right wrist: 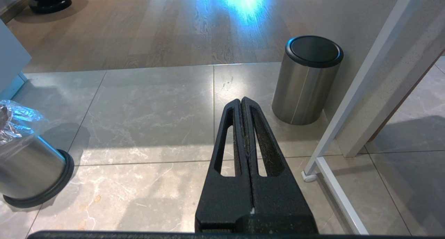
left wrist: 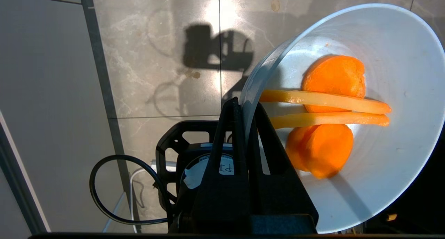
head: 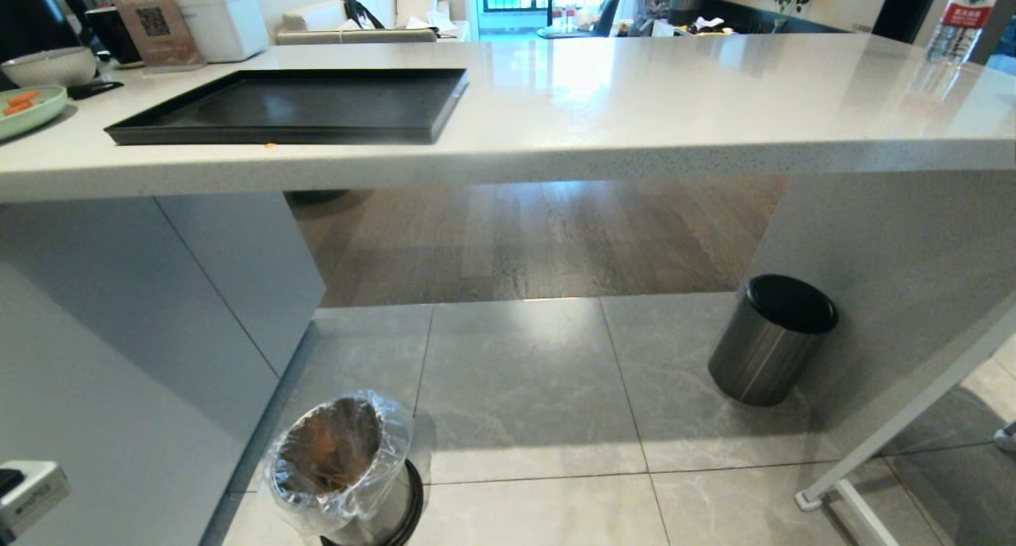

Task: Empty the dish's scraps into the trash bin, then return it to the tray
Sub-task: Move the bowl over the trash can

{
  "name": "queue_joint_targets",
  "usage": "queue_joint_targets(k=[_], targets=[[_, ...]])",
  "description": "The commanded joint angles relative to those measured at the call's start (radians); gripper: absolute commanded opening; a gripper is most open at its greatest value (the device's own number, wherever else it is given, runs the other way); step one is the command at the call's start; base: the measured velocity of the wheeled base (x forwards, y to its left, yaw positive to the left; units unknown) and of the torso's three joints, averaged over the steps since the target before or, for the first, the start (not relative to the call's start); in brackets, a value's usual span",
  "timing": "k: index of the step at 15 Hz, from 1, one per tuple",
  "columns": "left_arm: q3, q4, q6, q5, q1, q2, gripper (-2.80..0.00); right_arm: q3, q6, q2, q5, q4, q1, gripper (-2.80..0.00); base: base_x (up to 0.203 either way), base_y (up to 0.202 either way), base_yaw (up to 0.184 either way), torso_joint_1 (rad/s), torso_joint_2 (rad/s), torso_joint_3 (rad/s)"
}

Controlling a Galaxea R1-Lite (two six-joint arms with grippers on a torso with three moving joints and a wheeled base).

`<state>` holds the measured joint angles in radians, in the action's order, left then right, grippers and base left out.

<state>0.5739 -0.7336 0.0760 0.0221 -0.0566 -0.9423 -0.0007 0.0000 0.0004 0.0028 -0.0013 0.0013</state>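
Left pincer clamped on the near rim of the dish, one finger outside the wall, one inside. Dish held tipped, its open face turned toward the wrist camera. Scraps are in the bowl: three orange slices with two pale yellow sticks lying across them, long axes running from the gripped rim toward the far rim.

Under the dish, in the left wrist view: bare floor tile, part of the robot's own base and a black cable. No trash bin in that view, so the dish does not appear to be over the opening yet.

Head view: trash bin with crinkled liner stands on the floor, low and to the robot's left, close against the cabinet side. Only a small piece of the left arm shows there, in the bottom-left corner. The left arm is the nearer one and carries the load. Judgement: the move ahead turns on bringing the dish's lower rim over the liner mouth before tipping further; how far off it lies cannot be read.

Tray sits empty on the tabletop, up and left of centre, well above the bin. A single orange fleck lies just before its front edge.

Right pincer closed on nothing, parked over tile between the trash bin and the dark-lidded bin.
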Motion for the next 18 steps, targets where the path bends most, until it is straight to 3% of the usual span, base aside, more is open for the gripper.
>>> queue_joint_targets(k=[1, 6, 18], targets=[[0.006, -0.003, 0.002, 0.001, 0.0, -0.003, -2.8, -0.001, 0.0, 0.0, 0.0, 0.0, 0.0, -2.8, 0.0, 0.0, 0.0, 0.0, 0.0, 0.0], [-0.002, 0.056, 0.002, 0.004, -0.002, -0.056, -2.8, -0.001, 0.0, 0.0, 0.0, 0.0, 0.0, -2.8, 0.0, 0.0, 0.0, 0.0, 0.0, 0.0], [-0.043, 0.057, 0.002, 0.002, -0.002, -0.064, -2.8, 0.0, 0.002, 0.001, 0.0, 0.0, 0.0, -2.8, 0.0, 0.0, 0.0, 0.0, 0.0, 0.0]])
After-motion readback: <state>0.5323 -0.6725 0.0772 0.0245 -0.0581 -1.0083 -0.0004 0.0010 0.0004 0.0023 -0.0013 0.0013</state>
